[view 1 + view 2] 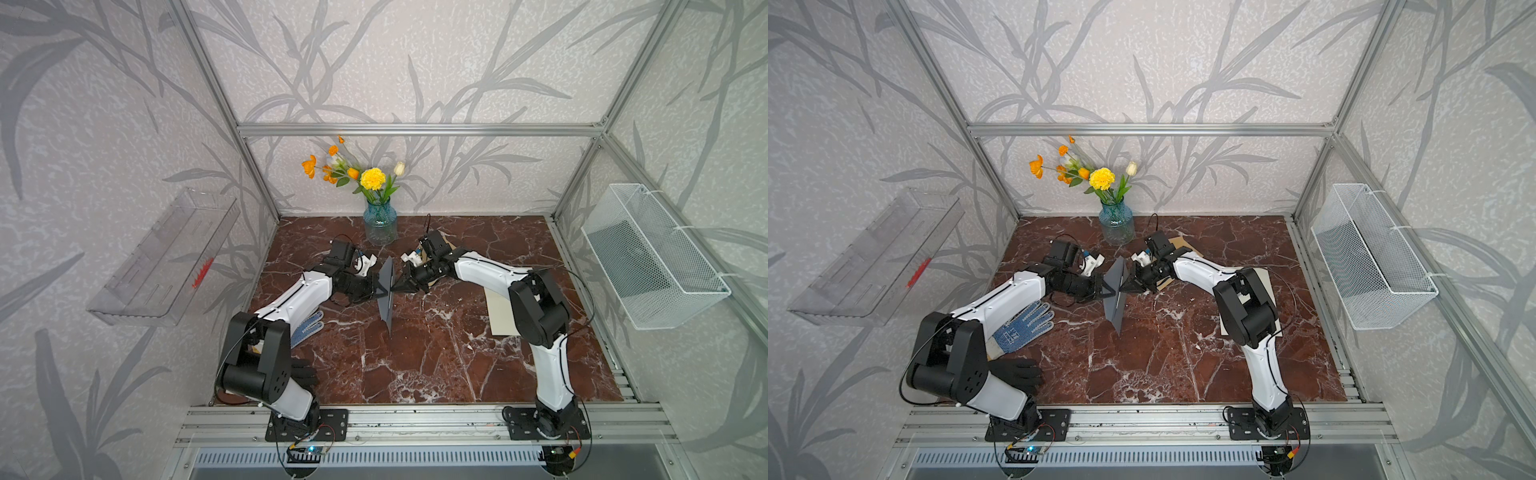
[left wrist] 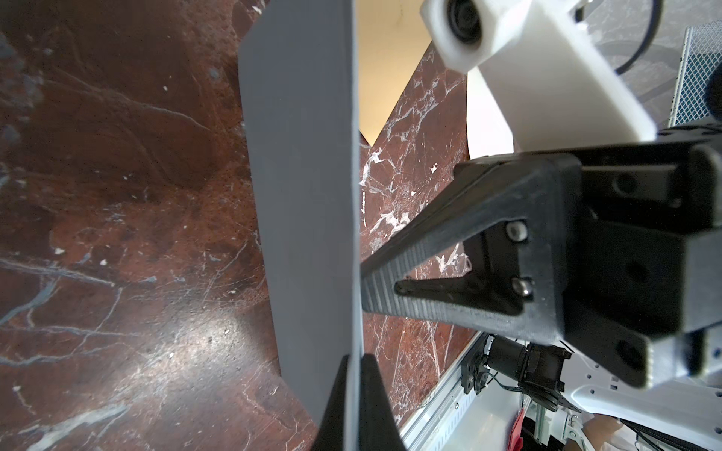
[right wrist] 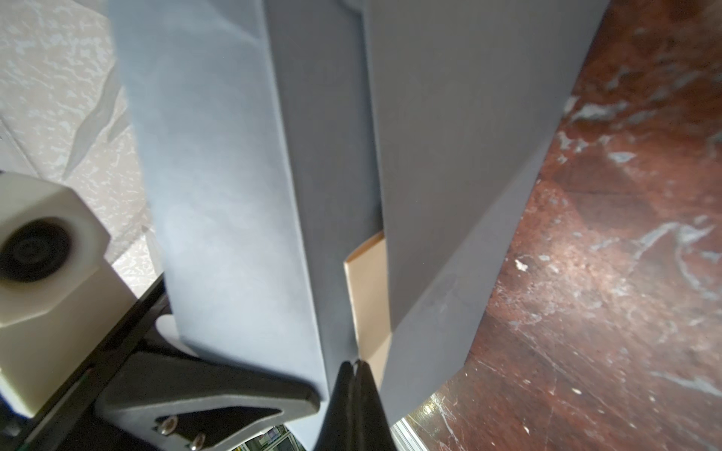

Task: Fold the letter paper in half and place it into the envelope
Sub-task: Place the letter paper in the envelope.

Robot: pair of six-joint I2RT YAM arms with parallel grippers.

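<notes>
The grey envelope is held on edge above the middle of the marble table point(image 1: 415, 365), with the tan paper partly inside it, standing steeply and seen almost edge-on in both top views. Whether its lower corner touches the table cannot be told. In the right wrist view the envelope point(image 3: 218, 175) is seen as several overlapping grey panels, with the tan paper between them; a finished crease cannot be confirmed.

The envelope and paper are pinched from opposite sides. The left gripper point(image 1: 379, 291) point(image 2: 353, 363) is clamped on one edge, one finger on each face of the envelope point(image 2: 304, 175). The right gripper point(image 1: 397, 286) point(image 3: 353, 365) is clamped on the facing side, its jaws together on the paper; its tip is seen against the envelope in the left wrist view point(image 2: 365, 281).

A tan sheet point(image 1: 1177, 243) point(image 2: 383, 78) is lying flat on the table behind and beneath the right gripper, partly hidden by the arm. A white sheet point(image 1: 500, 316) is lying under the right arm's elbow.

A blue vase of flowers point(image 1: 380, 226) is standing at the back, near both grippers. A blue-dotted glove point(image 1: 1021, 328) and a black glove point(image 1: 1017, 372) are lying beside the left arm. A wire basket point(image 1: 652, 257) is fixed to one side wall and a clear tray point(image 1: 166, 257) to the other.
</notes>
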